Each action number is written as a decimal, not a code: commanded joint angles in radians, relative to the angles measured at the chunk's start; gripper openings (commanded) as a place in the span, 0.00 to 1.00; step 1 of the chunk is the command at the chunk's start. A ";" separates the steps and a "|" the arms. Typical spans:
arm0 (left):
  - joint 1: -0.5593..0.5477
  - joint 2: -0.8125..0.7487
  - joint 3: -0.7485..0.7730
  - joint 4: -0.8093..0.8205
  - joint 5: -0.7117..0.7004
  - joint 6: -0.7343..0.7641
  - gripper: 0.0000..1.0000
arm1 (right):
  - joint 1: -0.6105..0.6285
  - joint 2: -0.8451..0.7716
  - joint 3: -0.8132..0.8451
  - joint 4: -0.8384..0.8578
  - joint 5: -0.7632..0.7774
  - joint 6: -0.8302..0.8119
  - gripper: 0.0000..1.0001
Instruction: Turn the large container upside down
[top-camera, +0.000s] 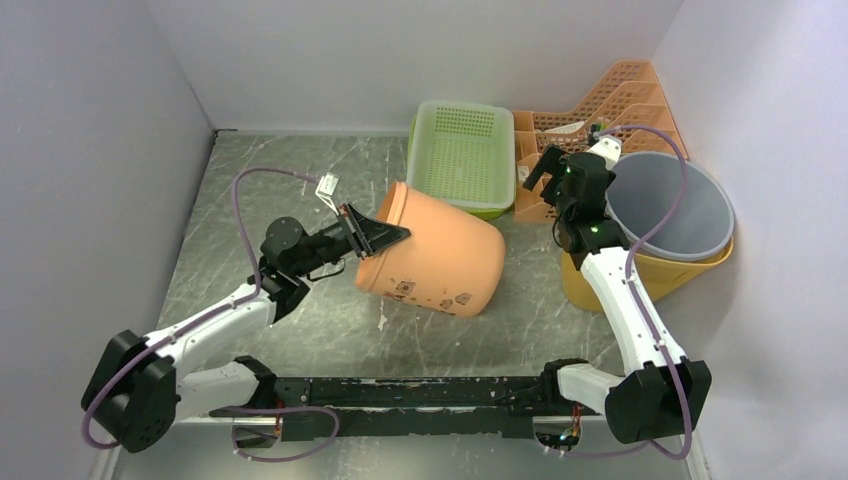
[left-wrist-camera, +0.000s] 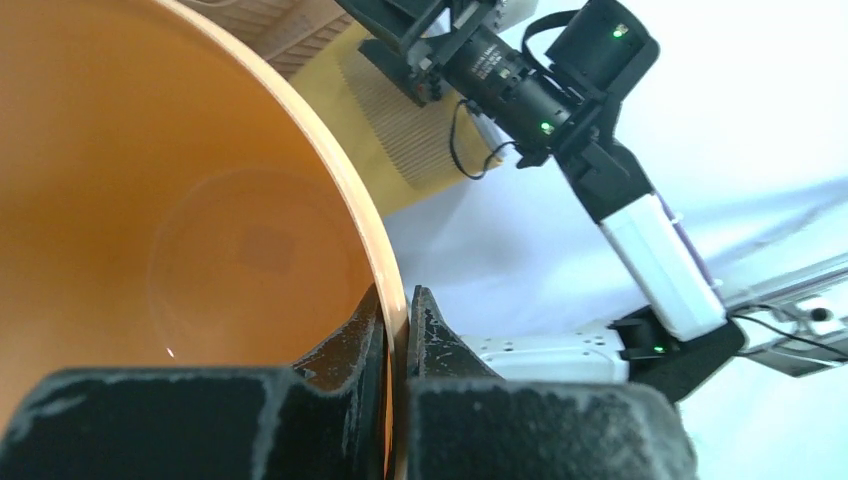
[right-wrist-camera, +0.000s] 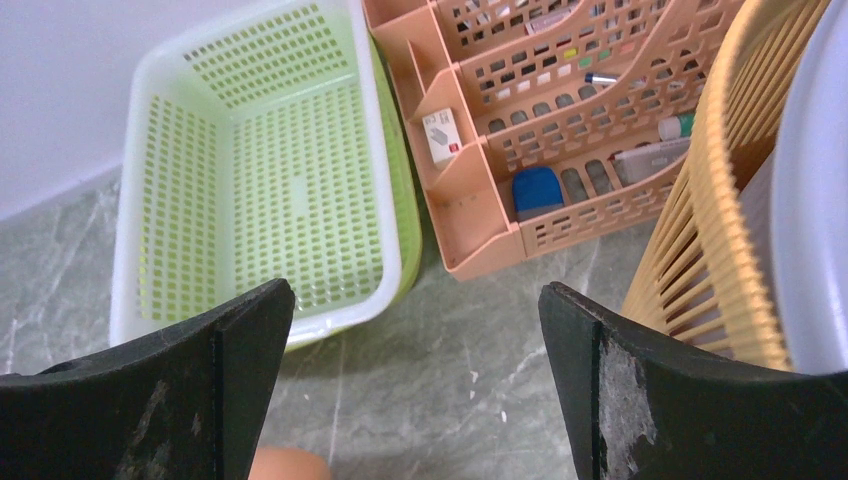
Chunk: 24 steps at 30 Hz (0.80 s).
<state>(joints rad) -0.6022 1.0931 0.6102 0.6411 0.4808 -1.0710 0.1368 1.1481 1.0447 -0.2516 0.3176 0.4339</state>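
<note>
The large container is an orange bucket (top-camera: 440, 262) tipped on its side in the middle of the table, its open mouth facing left. My left gripper (top-camera: 385, 234) is shut on the bucket's rim, one finger inside and one outside. In the left wrist view the rim (left-wrist-camera: 372, 235) runs between the fingers and the bucket's inside fills the left half. My right gripper (top-camera: 541, 172) is open and empty, held above the table to the right of the bucket. In the right wrist view a small bit of the bucket (right-wrist-camera: 288, 464) shows at the bottom edge.
A green perforated basket (top-camera: 462, 155) stands behind the bucket. An orange desk organiser (top-camera: 600, 112) with small items stands at the back right. A yellow basket (top-camera: 650, 270) holding a grey bowl (top-camera: 668, 205) stands at the right, beside my right arm.
</note>
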 joint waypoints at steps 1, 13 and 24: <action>0.009 0.059 -0.056 0.532 0.075 -0.273 0.07 | -0.009 0.014 0.027 0.014 0.046 0.019 0.95; 0.013 0.424 -0.175 1.170 0.025 -0.617 0.07 | -0.009 0.014 0.054 0.024 0.058 0.003 0.95; 0.261 0.481 -0.280 1.172 0.136 -0.693 0.07 | -0.010 0.027 0.025 0.055 0.038 0.012 0.95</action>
<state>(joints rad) -0.4248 1.5494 0.3752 1.4559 0.5404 -1.7130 0.1368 1.1622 1.0714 -0.2287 0.3447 0.4412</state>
